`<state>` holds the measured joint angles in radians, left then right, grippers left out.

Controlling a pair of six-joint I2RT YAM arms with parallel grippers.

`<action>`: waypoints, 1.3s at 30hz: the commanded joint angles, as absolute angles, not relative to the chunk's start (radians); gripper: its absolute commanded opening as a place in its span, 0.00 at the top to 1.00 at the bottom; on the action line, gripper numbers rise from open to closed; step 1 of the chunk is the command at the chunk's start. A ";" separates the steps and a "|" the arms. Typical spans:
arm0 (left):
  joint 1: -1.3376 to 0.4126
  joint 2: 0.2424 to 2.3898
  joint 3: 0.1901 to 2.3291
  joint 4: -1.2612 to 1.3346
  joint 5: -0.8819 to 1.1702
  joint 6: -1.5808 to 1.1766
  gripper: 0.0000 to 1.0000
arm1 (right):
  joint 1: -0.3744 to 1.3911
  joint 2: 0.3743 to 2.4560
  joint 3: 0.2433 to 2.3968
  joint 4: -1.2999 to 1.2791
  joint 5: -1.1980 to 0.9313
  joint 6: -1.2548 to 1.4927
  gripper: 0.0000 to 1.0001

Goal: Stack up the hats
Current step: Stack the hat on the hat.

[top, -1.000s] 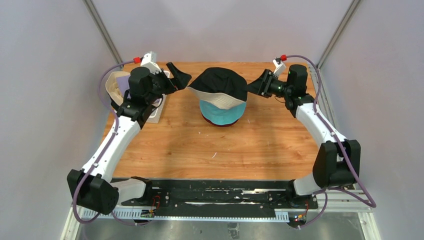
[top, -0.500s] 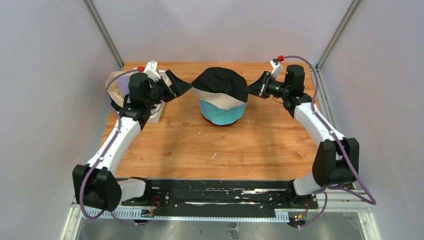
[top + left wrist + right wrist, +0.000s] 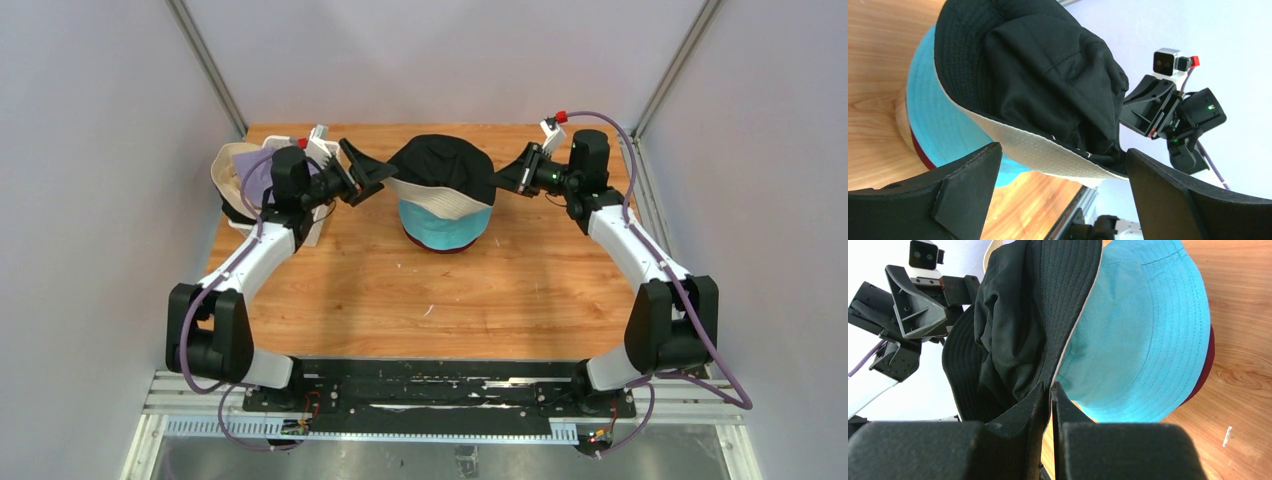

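Observation:
A black hat (image 3: 440, 165) with a pale underside sits tilted on top of a teal hat (image 3: 445, 222), which covers a maroon hat (image 3: 440, 247), mid-table. My right gripper (image 3: 503, 175) is shut on the black hat's right brim; in the right wrist view its fingers (image 3: 1050, 386) pinch that brim edge beside the teal hat (image 3: 1143, 340). On the other side my left gripper (image 3: 368, 170) is open at the left brim. Seen from the left wrist, the black hat (image 3: 1048, 75) fills the gap ahead of the spread fingers (image 3: 1063, 150). Whether they touch it I cannot tell.
A white basket (image 3: 310, 225) stands at the back left by the left arm, with a beige hat (image 3: 228, 165) and a lavender hat (image 3: 258, 175) in it. The wooden table (image 3: 500, 290) ends at walls on the left, right and back.
My right gripper closed on the black hat's right brim. The left arm swung right, bringing its open gripper up to the left brim.

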<state>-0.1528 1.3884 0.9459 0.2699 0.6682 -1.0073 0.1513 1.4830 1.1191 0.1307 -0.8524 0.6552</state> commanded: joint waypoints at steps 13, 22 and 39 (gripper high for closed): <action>-0.145 1.475 0.960 0.413 0.795 -1.125 0.08 | 0.167 1.489 1.141 0.176 -0.864 0.661 0.91; -0.144 1.454 0.942 0.413 0.813 -1.123 0.31 | 0.167 1.495 1.139 0.184 -0.865 0.667 0.91; -0.146 1.339 0.872 0.411 0.831 -1.124 0.76 | 0.166 1.493 1.140 0.211 -0.852 0.682 0.92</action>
<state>-0.1516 1.3979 0.8974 0.3912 0.8055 -1.1271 0.1513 1.4899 1.1191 0.1696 -0.8520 0.6701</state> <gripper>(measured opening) 0.268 0.081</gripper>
